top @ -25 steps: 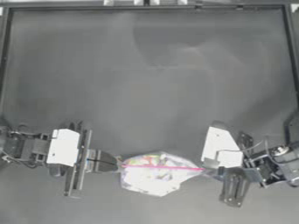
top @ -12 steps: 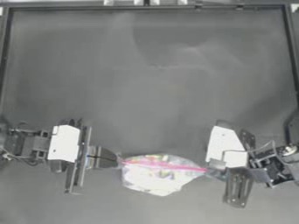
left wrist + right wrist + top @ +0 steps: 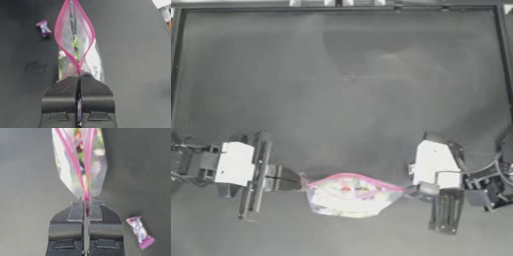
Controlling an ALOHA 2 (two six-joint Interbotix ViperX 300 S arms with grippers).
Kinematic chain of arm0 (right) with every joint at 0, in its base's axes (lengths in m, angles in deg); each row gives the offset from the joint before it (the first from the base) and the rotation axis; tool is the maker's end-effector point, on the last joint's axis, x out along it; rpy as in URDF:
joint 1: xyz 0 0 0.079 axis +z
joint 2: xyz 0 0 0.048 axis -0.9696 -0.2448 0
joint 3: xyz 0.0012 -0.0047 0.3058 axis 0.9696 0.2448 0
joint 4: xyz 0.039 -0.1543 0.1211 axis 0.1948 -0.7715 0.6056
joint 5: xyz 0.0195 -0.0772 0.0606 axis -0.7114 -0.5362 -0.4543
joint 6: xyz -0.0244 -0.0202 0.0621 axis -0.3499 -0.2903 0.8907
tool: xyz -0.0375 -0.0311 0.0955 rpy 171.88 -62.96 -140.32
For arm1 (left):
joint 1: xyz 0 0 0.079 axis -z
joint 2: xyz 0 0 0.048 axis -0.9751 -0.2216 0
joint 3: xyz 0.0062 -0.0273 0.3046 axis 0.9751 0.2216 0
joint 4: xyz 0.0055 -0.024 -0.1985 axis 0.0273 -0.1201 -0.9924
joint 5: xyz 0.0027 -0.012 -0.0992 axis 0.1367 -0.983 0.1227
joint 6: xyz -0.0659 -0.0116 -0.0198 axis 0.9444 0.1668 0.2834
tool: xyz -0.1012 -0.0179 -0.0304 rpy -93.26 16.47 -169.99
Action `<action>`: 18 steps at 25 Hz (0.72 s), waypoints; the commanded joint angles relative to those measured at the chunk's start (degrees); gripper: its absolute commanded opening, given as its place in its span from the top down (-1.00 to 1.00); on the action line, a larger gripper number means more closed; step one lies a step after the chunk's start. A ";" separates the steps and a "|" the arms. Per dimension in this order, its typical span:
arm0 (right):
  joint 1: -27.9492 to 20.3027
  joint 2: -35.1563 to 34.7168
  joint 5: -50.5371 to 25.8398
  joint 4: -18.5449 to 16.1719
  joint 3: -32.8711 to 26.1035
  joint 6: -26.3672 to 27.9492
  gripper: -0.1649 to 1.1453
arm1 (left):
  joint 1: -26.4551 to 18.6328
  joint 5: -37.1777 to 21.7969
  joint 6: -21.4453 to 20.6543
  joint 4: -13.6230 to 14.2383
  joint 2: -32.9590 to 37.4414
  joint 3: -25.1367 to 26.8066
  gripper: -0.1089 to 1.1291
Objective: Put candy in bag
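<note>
The dark table [image 3: 345,75] fills nearly the whole top view, its upper two thirds bare and edged by a thin frame.

Two arms reach in along the lower part of that view. The left arm comes from the left edge with a white block on its wrist, and its left hand [image 3: 302,184] sits left of centre in the lower third. The right arm comes from the right edge, also with a white block, and its right hand [image 3: 413,190] sits right of centre at about the same height.

Between them, at the lower middle of the top view, hangs the bag [image 3: 350,196], clear and crinkly, with coloured sweets showing through it. Its pink seal strip bows apart into an open loop, so the mouth stands open.

The left hand is pinched tight on one end of the seal strip; in the left wrist view the jaws meet on the pink edge of the bag [image 3: 75,47]. The right hand is clamped the same way on the other end [image 3: 81,165].

The candy [image 3: 140,232] lies on the table outside the bag, just beside the right hand, at the lower right of the right wrist view. It also shows at the upper left of the left wrist view [image 3: 43,28], apart from the bag.
</note>
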 commanded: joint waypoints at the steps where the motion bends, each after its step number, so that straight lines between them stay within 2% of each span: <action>1: -1.23 2.02 -1.23 -0.70 -2.72 -1.93 0.67 | -1.58 -0.70 -1.05 0.18 3.08 -1.41 0.62; 12: -6.42 2.20 -2.55 0.09 -5.62 -10.81 0.67 | -6.06 -3.78 -5.10 0.26 4.83 -2.64 0.62; 18: -9.93 2.20 -1.85 2.81 -5.80 -15.64 0.67 | -8.88 -3.78 -7.12 0.18 4.92 -2.55 0.62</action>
